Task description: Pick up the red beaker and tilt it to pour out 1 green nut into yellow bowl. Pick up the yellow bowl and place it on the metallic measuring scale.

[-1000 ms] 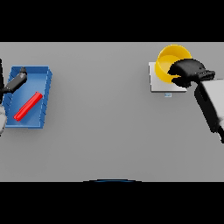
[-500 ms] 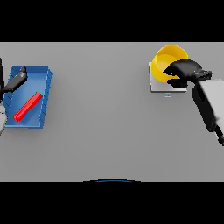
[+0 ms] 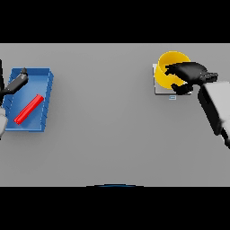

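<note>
Yellow bowl point(image 3: 167, 67) on scale point(image 3: 156, 85), within right hand point(image 3: 191, 74).

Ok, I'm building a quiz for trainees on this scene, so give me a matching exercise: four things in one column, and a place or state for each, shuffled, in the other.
Things:
1. red beaker
2. yellow bowl
3. right robot hand
4. left robot hand

Places or states:
A. on the metallic measuring scale
B. lying in the blue tray
C. fingers curled round the bowl's rim
D. over the tray's far left corner, holding nothing

Pairs: 1-B, 2-A, 3-C, 4-D
</note>
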`<state>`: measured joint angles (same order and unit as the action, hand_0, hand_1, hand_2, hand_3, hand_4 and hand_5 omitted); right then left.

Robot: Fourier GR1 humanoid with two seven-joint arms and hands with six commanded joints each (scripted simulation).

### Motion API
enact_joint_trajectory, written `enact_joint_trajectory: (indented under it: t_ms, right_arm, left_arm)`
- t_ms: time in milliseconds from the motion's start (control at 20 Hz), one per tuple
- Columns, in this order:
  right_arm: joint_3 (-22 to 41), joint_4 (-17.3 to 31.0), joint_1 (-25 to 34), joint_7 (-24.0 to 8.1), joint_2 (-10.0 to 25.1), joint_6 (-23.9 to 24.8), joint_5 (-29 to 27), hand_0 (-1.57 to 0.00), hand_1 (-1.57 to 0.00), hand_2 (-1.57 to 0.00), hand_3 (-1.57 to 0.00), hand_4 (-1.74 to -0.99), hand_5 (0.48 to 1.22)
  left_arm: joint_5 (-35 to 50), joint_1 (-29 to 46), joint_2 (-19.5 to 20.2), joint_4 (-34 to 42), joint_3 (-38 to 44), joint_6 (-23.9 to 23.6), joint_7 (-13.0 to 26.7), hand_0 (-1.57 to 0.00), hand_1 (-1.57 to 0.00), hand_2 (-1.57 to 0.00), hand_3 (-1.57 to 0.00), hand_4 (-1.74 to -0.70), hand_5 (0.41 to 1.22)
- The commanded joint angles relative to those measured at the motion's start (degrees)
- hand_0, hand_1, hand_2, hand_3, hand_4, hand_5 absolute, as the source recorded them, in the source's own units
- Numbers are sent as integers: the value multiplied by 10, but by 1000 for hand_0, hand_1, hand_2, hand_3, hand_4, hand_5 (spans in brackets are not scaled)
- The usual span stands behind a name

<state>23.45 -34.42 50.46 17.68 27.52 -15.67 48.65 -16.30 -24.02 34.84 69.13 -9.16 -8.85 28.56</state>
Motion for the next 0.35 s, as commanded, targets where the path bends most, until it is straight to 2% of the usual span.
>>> enact_joint_trajectory:
  t_ms: [0,300]
  right_arm:
    - [-4,2,3,-1,0,-1,-3,-84,-75,-99,-296,-1530,809]
    - [-6,6,-1,-27,2,-20,-5,-21,-19,-25,-146,-1478,738]
  left_arm:
    - [-3,0,1,4,-1,-2,3,1,1,1,1,-726,665]
    - [-3,-3,-2,10,-3,-1,8,1,1,1,1,-726,665]
